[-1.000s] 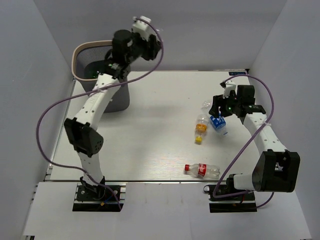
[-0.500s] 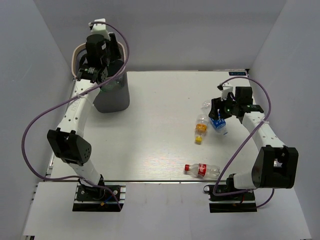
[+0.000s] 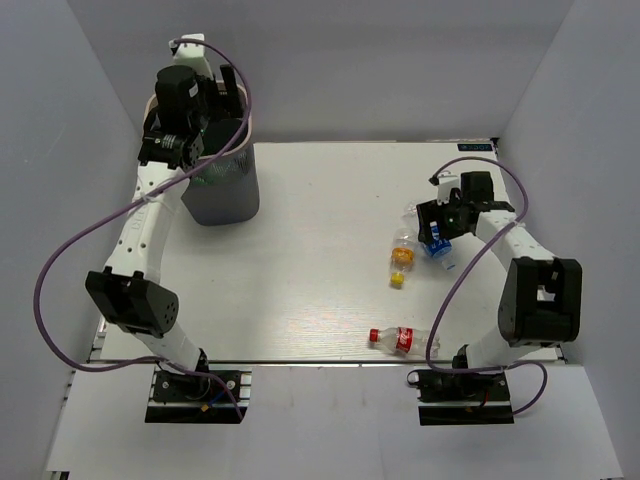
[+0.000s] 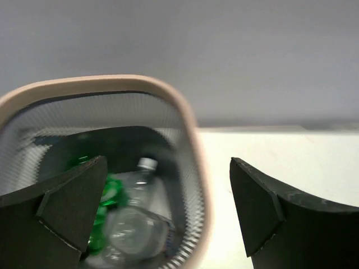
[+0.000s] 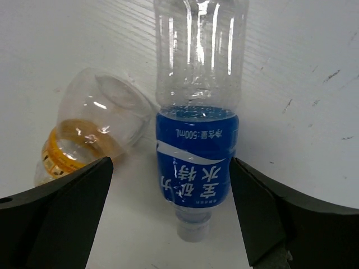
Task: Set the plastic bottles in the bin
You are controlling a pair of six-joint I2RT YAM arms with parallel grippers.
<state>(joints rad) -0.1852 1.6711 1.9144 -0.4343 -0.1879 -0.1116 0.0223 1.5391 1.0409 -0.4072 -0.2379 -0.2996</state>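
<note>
One blue-labelled bottle [image 5: 196, 159] lies within the open right claw [image 5: 170, 165].

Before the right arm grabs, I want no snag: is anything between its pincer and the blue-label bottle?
Nothing visible does. The open right pincer straddles the blue-label bottle; the orange-label bottle lies close beside it and might get nudged.

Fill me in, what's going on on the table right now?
The left gripper hangs open and empty over the bin, which already holds a green bottle and a clear bottle. The right gripper is open, straddling the blue-label bottle on the table, not yet gripping. An orange-label bottle lies beside it; a red-label bottle lies nearer the front edge.
</note>
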